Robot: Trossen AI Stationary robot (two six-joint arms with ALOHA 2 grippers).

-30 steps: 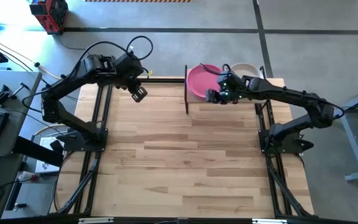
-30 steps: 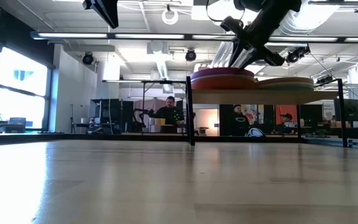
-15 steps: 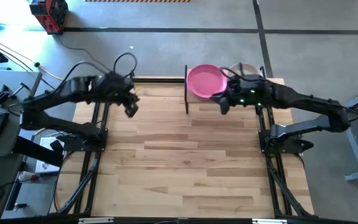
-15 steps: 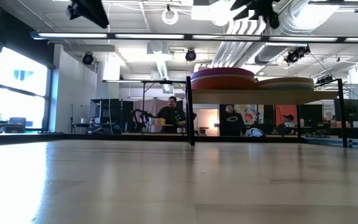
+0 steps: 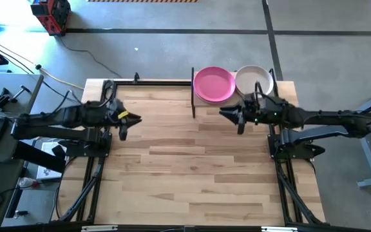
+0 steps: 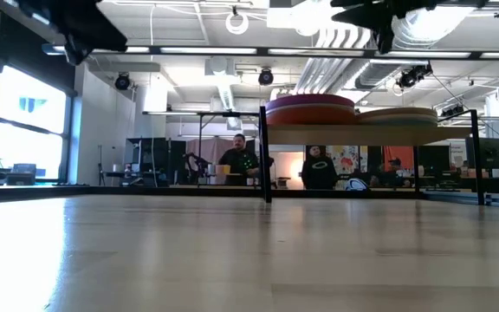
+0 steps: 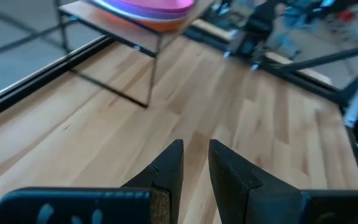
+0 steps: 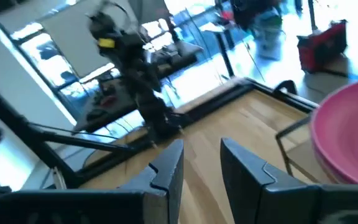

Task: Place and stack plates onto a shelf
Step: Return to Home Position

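Two stacks of plates stand on the shelf (image 6: 353,135) at the table's far edge. One is topped by a magenta plate (image 5: 214,84), the other by an off-white plate (image 5: 254,80). The low view shows the magenta-topped stack (image 6: 310,109) standing higher than its neighbour (image 6: 398,115). My left gripper (image 5: 123,129) hangs over the table's left side, far from the shelf. In its wrist view the left gripper (image 7: 195,158) shows a narrow gap with nothing in it. My right gripper (image 5: 227,116) floats just in front of the shelf; the right gripper (image 8: 201,158) is likewise slightly open and holds nothing.
The wide plank tabletop (image 5: 192,167) stretches bare between the arms and toward the near edge. Black frame rails (image 5: 98,167) run along both sides. The shelf's thin black posts (image 5: 192,93) stand at its corners. People (image 6: 236,160) sit in the room beyond.
My right gripper has drawn back from over the magenta plate toward the near edge, levelling out and rolling at the wrist. My left gripper has swung from the far left corner toward the near edge and down. The plate stacks have stayed put.
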